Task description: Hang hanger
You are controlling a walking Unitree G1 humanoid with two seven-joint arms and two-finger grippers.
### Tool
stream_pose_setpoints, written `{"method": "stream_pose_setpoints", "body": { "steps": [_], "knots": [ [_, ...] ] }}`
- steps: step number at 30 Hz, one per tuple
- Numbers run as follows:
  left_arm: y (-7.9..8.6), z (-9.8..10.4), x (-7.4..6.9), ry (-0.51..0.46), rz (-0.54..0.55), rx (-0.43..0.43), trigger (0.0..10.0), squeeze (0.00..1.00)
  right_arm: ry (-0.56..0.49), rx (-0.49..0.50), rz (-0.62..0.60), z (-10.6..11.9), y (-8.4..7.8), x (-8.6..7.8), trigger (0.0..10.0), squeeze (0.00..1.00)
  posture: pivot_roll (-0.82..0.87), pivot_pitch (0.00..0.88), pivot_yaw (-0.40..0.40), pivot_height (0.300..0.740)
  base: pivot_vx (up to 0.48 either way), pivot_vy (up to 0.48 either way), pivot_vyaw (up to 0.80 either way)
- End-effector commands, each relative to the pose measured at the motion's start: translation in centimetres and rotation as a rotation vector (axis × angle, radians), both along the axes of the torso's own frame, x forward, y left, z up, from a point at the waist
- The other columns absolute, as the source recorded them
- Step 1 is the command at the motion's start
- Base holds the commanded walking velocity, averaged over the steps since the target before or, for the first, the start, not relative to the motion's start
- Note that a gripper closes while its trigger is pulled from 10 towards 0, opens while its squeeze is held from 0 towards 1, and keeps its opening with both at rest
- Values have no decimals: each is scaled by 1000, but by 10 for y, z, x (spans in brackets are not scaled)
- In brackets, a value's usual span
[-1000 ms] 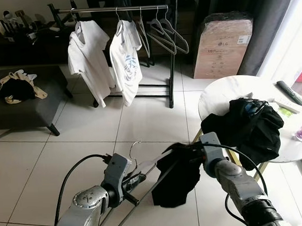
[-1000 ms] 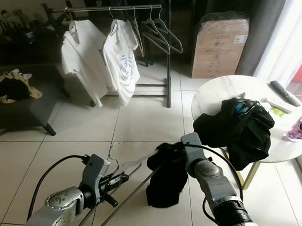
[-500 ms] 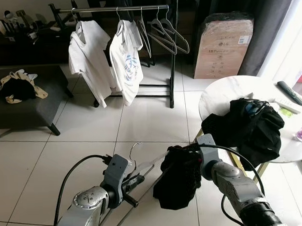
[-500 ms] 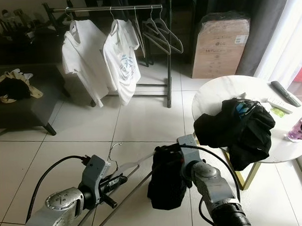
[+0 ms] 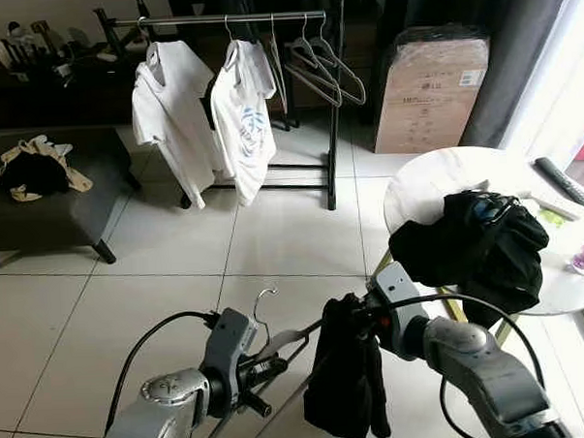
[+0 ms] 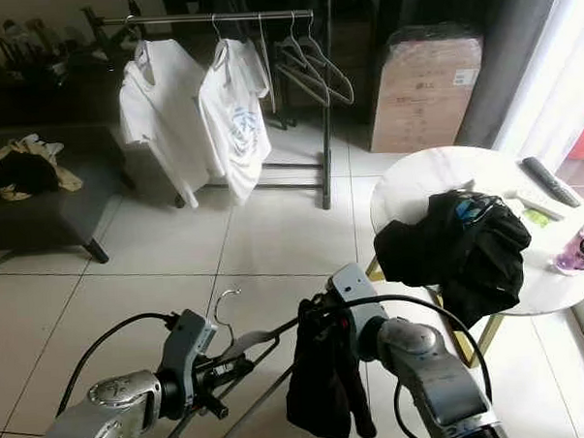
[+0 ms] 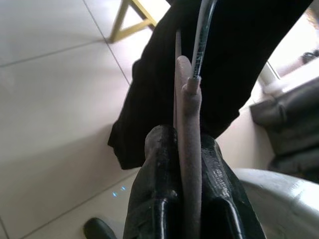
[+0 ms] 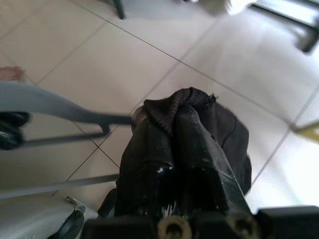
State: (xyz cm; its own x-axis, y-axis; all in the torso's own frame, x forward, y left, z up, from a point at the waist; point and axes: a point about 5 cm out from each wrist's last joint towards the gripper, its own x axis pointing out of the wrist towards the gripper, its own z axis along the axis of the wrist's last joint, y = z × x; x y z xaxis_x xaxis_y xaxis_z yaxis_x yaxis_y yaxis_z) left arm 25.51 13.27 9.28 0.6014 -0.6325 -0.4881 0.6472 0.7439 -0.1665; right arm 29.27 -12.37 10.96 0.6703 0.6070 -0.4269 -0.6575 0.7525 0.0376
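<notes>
Left gripper [image 7: 187, 149]: fingers [image 7: 159, 164] closed on the shoulder of the grey hanger [image 5: 278, 344], which runs forward between them; its hook [image 5: 262, 300] stands up just beyond the gripper, above the tiled floor [image 5: 273, 229]. Right gripper [image 8: 172, 124]: fingers pinched on a fold of the black garment [image 5: 346, 382], which hangs down from the grip at the hanger's far end, touching it. Round white table [image 5: 426, 179], beside the right arm, carries a second heap of black clothing [image 5: 477, 245] at its near edge. Clothes rail [image 5: 230, 18], well apart at the far side, holds two white T-shirts [image 5: 175, 103] and empty hangers [image 5: 314, 63].
</notes>
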Motion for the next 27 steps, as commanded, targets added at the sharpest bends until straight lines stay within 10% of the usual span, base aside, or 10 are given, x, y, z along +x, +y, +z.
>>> {"method": "stream_pose_setpoints", "body": {
  "steps": [1,12,27],
  "knots": [
    [1,2,-2,5,-16,-1,10000,0,-40,33,68,13,9,-3,10000,0,4,175,11,740,0,0,0],
    [-6,40,33,-272,189,-142,10000,0,-100,-92,142,14,4,-9,10000,0,-1,188,10,740,0,0,0],
    [-18,22,7,-92,-76,-113,10000,0,-241,48,489,55,24,-38,10000,0,0,188,12,740,0,0,0]
  ]
}}
